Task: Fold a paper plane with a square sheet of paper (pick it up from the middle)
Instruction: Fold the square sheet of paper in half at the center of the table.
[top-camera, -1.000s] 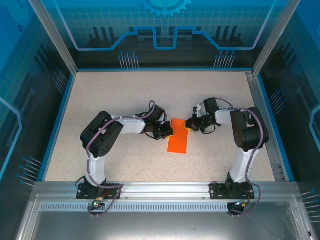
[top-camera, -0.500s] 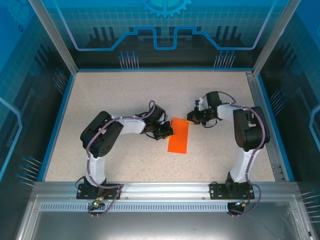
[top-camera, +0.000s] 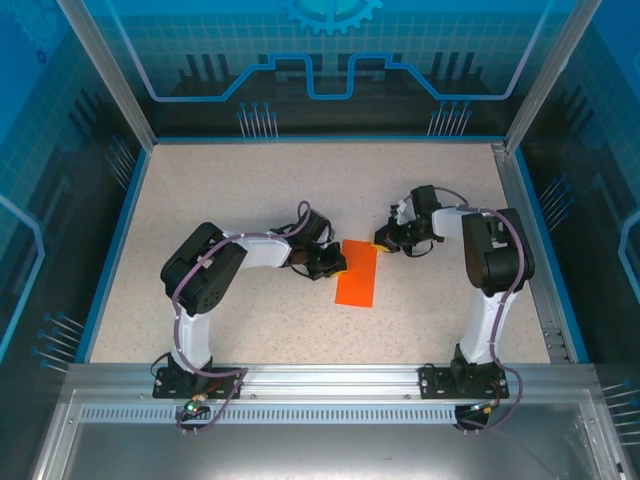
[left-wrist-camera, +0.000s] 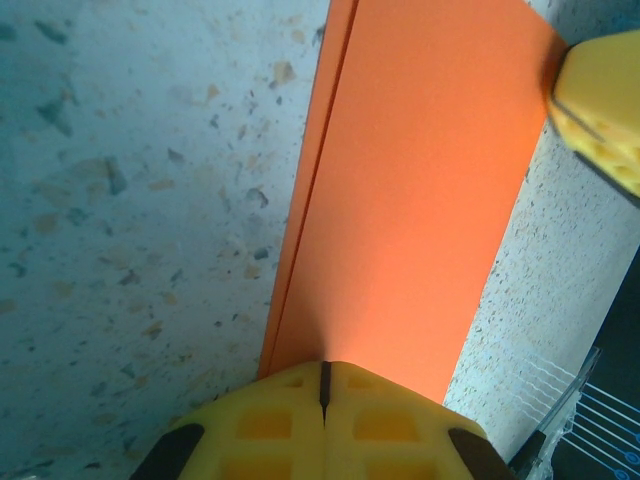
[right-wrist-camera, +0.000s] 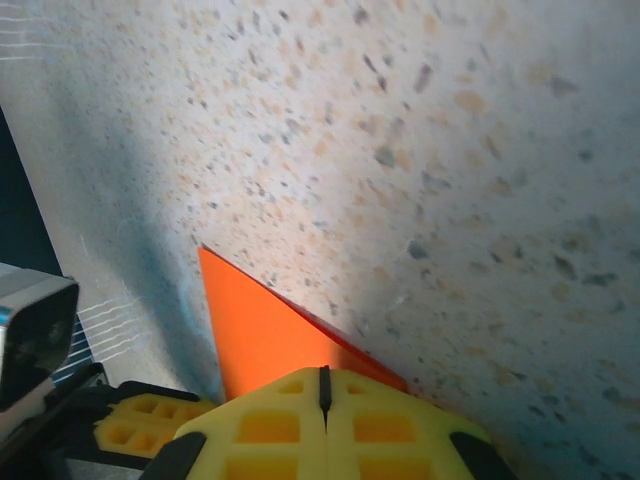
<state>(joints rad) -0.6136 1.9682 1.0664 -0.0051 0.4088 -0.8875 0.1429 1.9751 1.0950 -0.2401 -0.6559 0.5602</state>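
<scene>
Orange and thin, the square sheet of paper (top-camera: 357, 273) lies folded into a narrow rectangle in the middle of the speckled table (top-camera: 250, 190), its long sides running from far to near with a slight tilt. Your left gripper (top-camera: 335, 264) sits at the paper's left edge towards the far end, and your right gripper (top-camera: 382, 243) sits on the far right corner. Both have their jaws closed together. In the left wrist view the paper (left-wrist-camera: 410, 190) runs straight under the closed left gripper (left-wrist-camera: 323, 385), and in the right wrist view an orange corner (right-wrist-camera: 260, 340) disappears beneath the right gripper (right-wrist-camera: 322, 390). You cannot tell from either view whether a layer is pinched between the tips or merely pressed down. That doubt is your main risk. If the tips only rest on top, any sideways drag will likely slide the sheet across the smooth table instead of creasing it. If one layer is caught, lifting could pull the fold open. Look also at the left long side, where a thin strip of the lower layer peeks out past the upper one. The halves are not quite flush, and that skew would probably carry into every later fold. Your two grippers also work near each other at the far end, so a careless sweep inward may knock them together or crumple the paper between them.
</scene>
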